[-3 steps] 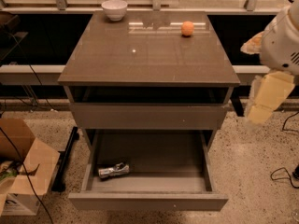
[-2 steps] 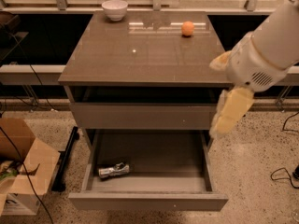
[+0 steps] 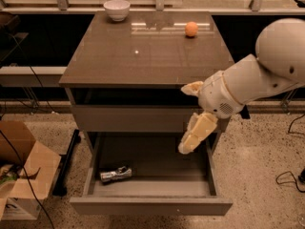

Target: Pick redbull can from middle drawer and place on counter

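Observation:
The redbull can (image 3: 116,174) lies on its side on the floor of the open middle drawer (image 3: 152,205), near its front left corner. The counter (image 3: 147,49) is the glossy grey-brown top above it. My gripper (image 3: 187,146) hangs down from the white arm (image 3: 257,80) over the right side of the drawer, above its floor and well to the right of the can. It holds nothing that I can see.
A white bowl (image 3: 116,8) stands at the counter's back left and an orange ball (image 3: 191,29) at its back right. A closed drawer front (image 3: 128,118) sits above the open one. An open cardboard box (image 3: 21,173) is on the floor to the left.
The arm has swung in from the right edge of the view towards the left and down, bringing the gripper over the right part of the open drawer. The can has not moved.

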